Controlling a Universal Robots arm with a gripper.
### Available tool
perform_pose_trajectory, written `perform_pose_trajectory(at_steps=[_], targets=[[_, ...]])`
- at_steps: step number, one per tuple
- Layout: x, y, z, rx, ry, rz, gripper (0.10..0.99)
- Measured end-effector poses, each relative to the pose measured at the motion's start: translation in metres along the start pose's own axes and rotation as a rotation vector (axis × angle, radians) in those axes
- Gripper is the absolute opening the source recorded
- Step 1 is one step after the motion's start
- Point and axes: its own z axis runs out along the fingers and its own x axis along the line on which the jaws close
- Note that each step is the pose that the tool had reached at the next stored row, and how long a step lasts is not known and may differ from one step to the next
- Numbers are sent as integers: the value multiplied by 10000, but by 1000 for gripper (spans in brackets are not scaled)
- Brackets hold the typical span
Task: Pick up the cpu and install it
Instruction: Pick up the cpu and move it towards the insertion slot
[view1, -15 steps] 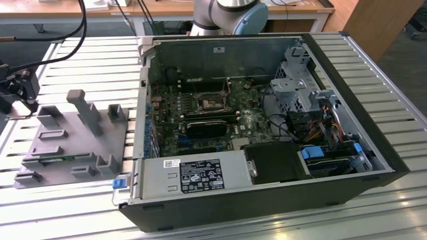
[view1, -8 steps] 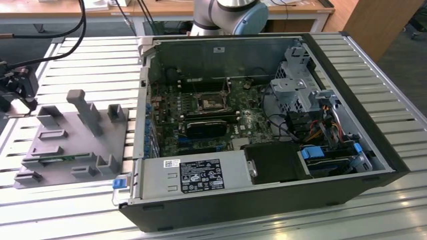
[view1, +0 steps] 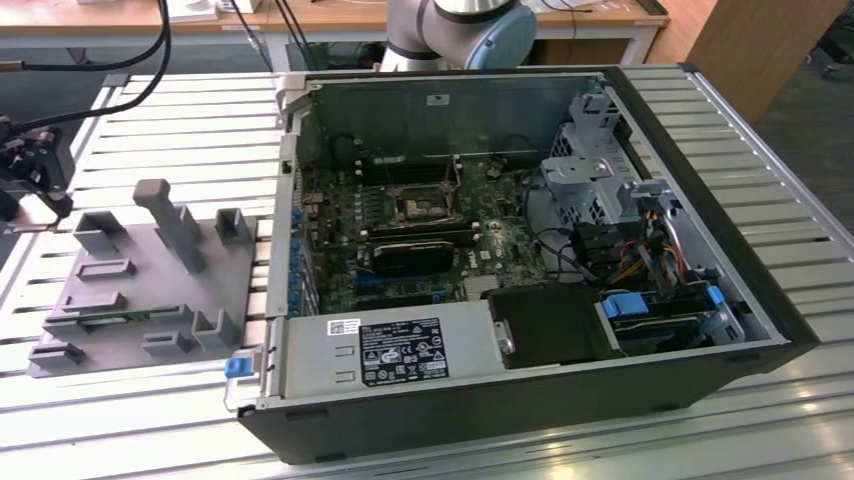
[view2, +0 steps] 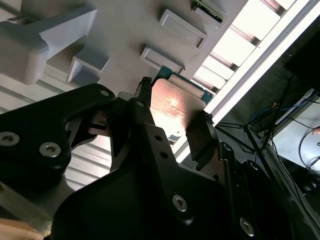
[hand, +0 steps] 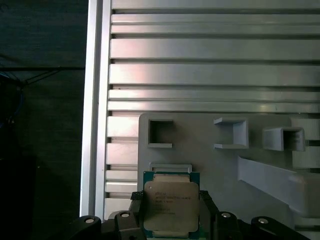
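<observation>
The cpu (hand: 171, 202) is a flat square chip with a silver metal top and a green rim. In both wrist views it sits between the black fingers (hand: 207, 206) of my gripper (hand: 171, 209), which press on two opposite sides of it. The second wrist view shows the cpu (view2: 175, 102) lit and reflective inside the gripper (view2: 172, 119), above the grey holder block (view2: 125, 30). In the exterior view the gripper (view1: 38, 200) hangs at the far left, just beyond the holder block's (view1: 147, 280) left edge. The black-framed socket (view1: 424, 205) lies on the motherboard inside the open computer case (view1: 747, 300).
The holder block carries one tall upright post (view1: 167, 220) and several low pockets. The case walls, drive cage (view1: 594, 165), cables and power supply (view1: 387, 350) crowd the socket. The ribbed aluminium table (view1: 187, 120) ends close beside the gripper; black cables (view1: 80, 110) hang at the back left.
</observation>
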Motion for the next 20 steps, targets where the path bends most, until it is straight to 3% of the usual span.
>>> perform_pose_trajectory(at_steps=[20], targets=[[3, 46, -97, -1, -4, 0, 529]])
